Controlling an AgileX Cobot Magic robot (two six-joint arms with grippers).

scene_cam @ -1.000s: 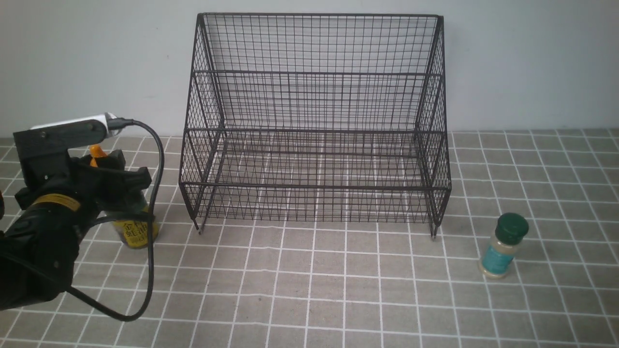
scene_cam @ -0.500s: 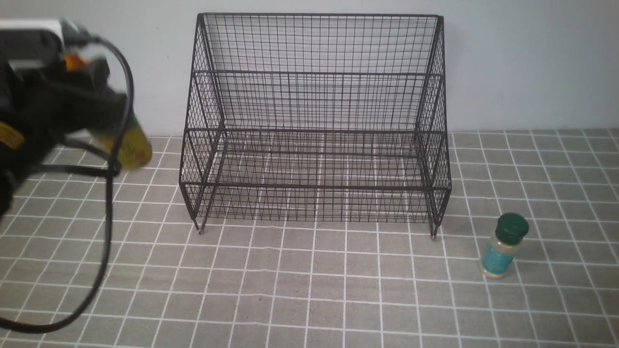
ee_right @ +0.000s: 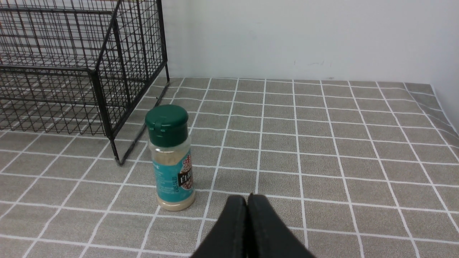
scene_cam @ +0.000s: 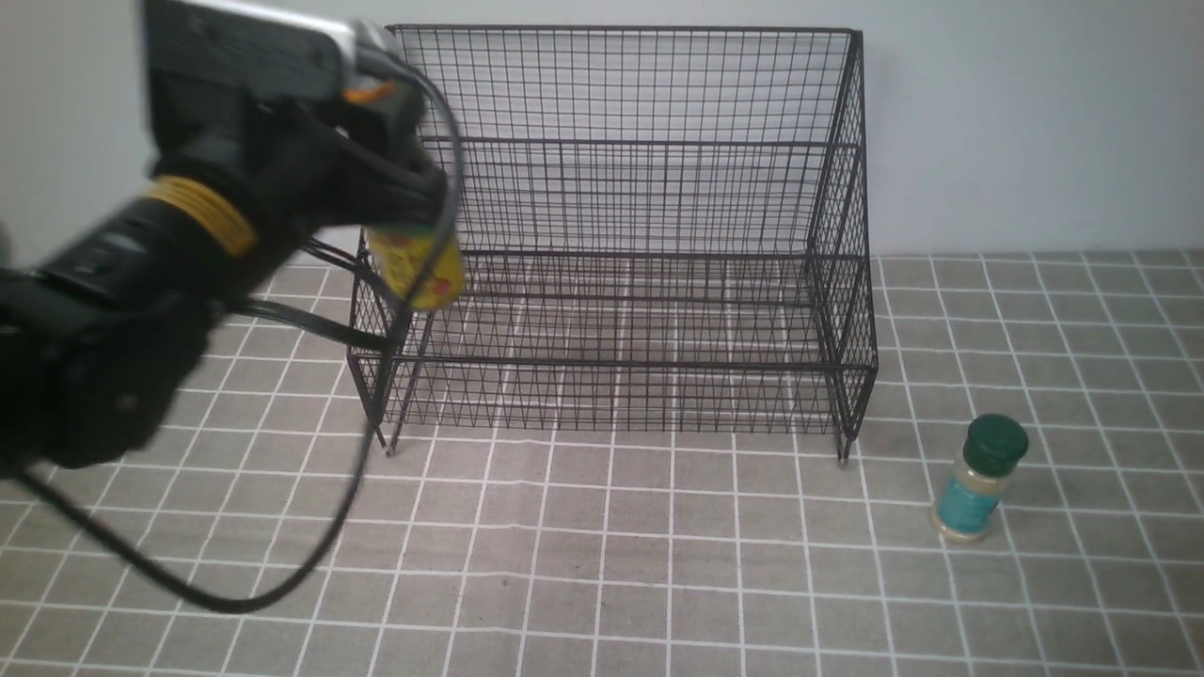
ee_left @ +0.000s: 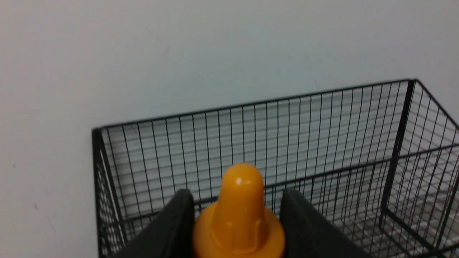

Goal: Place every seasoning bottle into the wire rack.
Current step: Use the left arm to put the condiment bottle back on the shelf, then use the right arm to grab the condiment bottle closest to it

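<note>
My left gripper [scene_cam: 400,202] is shut on the dark-sauce bottle [scene_cam: 419,263] and holds it in the air at the left end of the wire rack [scene_cam: 611,235]. Its yellow-green label hangs below the jaws. In the left wrist view the orange nozzle cap [ee_left: 238,215] sits between the two black fingers [ee_left: 175,222], with the rack [ee_left: 322,143] behind. The small shaker jar [scene_cam: 978,478] with dark green lid stands on the cloth right of the rack; it also shows in the right wrist view [ee_right: 172,157]. My right gripper [ee_right: 247,197] is shut and empty, well away from the jar.
A grey checked cloth [scene_cam: 611,564] covers the table. A pale wall [scene_cam: 1035,122] stands right behind the rack. The left arm's black cable [scene_cam: 235,592] loops low over the cloth at the front left. The right arm is out of the front view.
My left gripper has lifted the dark-sauce bottle off the cloth and carried it up and right, to the rack's left end. The shaker jar has not moved.
</note>
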